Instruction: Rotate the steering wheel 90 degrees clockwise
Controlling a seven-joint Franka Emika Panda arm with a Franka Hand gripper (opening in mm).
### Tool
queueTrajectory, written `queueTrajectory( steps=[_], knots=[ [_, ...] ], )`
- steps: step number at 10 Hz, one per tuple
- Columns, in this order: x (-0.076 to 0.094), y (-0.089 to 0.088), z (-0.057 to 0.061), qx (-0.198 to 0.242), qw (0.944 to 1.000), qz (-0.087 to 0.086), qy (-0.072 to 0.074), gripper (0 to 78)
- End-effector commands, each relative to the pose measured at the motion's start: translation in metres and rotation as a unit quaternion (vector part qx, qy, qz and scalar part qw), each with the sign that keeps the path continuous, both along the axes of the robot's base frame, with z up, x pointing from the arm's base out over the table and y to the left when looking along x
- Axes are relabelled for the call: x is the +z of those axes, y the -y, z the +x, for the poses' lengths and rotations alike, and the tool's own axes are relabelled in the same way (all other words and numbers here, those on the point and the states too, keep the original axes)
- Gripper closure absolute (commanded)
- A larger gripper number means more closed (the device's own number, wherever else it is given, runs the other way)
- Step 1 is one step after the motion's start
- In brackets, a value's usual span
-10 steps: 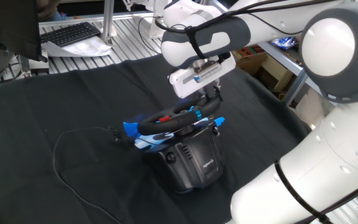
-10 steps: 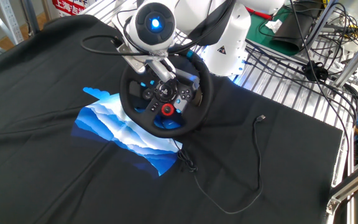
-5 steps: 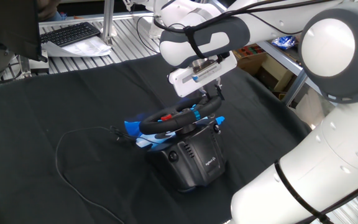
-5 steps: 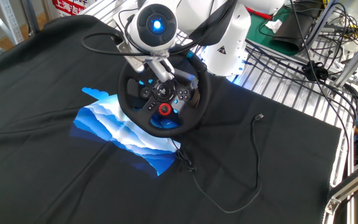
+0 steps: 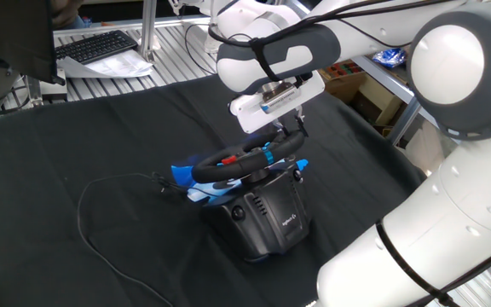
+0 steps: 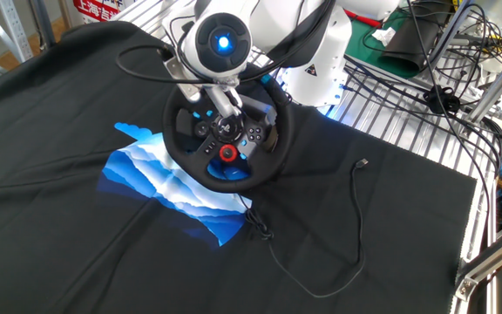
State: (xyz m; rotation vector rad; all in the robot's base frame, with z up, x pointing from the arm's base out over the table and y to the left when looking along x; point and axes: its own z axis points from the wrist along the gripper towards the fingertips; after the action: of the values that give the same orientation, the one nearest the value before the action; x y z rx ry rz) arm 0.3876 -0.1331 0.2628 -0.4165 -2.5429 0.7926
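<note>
Since the earlier frames shifted only slightly, the steering wheel (image 6: 227, 141) at frame centre has edged leftward, its red button too. The arm reaches down from above, and the claw (image 5: 290, 130) seems clamped on its rim.

Cloth and a printed sheet round the wheel
I see the printed sheet and the thin cable (image 6: 356, 218) trailing across the table (image 6: 59, 253) beside the steering wheel (image 6: 227, 139), arm overhead

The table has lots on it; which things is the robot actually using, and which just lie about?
In use: black-rimmed steering wheel with blue stripe; gripper; boxy black base.
Lying about: loose black cable; keyboard; blue-and-white printed sheet.
</note>
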Motion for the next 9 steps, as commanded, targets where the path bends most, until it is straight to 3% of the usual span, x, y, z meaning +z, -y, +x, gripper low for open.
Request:
queueTrajectory(
  steps=[1, 5, 9],
  knots=[
    [0.0025, 0.0016, 0.0012, -0.006, 0.9999, -0.008, 0.003, 76.4],
    [0.0027, 0.0013, 0.0011, -0.019, 0.9992, -0.034, 0.011, 76.4],
    [0.0031, 0.0013, 0.001, -0.021, 0.999, -0.039, 0.005, 76.4]
  ],
)
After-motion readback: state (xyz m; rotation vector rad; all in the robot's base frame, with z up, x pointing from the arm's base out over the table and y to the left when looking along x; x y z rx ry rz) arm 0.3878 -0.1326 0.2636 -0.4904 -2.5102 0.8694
